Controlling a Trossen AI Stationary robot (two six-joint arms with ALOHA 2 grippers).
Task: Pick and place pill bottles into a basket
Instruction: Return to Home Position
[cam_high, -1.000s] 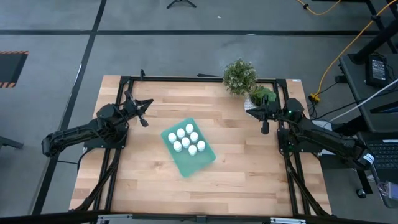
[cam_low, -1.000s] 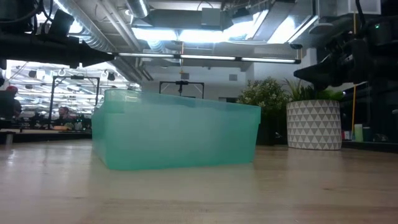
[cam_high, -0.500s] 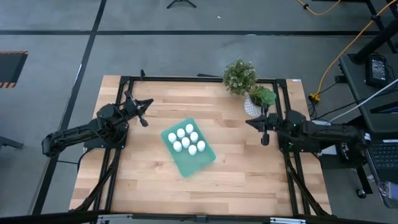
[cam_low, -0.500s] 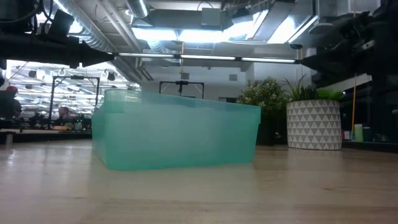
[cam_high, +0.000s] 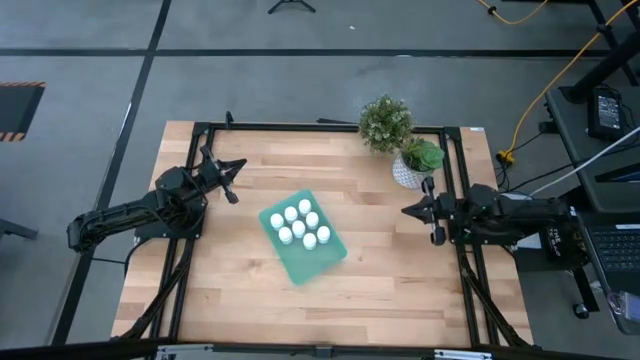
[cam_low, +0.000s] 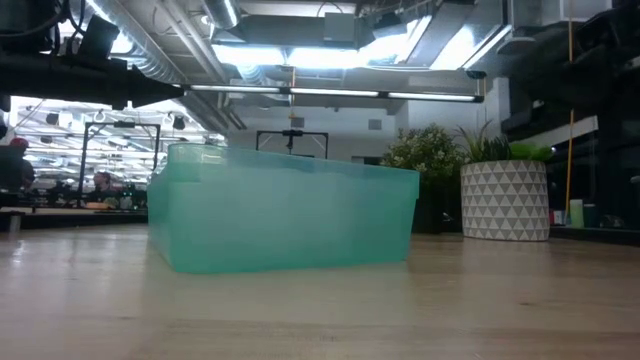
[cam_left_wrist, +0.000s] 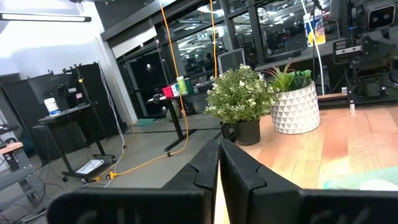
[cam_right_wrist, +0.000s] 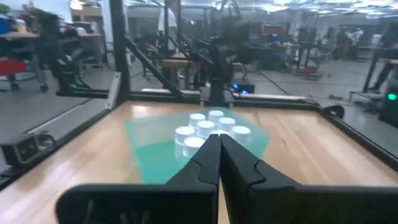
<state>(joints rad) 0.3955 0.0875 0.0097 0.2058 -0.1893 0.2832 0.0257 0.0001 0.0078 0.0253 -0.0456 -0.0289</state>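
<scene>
The teal basket (cam_high: 325, 258) lies at the table's middle. It also shows in the low view (cam_low: 285, 222) and the right wrist view (cam_right_wrist: 149, 152). Several white pill bottles (cam_high: 298, 224) stand upright inside it; their caps show in the right wrist view (cam_right_wrist: 208, 127). My left gripper (cam_high: 233, 180) is shut and empty, above the table's far left, left of the basket. My right gripper (cam_high: 432, 220) is shut and empty, at the table's right, pointing toward the basket.
A white patterned plant pot (cam_high: 408, 170) and a bushy plant in a dark pot (cam_high: 385, 124) stand at the far right corner, just beyond my right gripper. Black frame rails (cam_high: 300, 128) run along the table's far and side edges.
My right gripper has drawn back toward the table's near and right edges, away from the plant pot, staying shut. It still shows in the low view. My left arm and the basket have kept still.
</scene>
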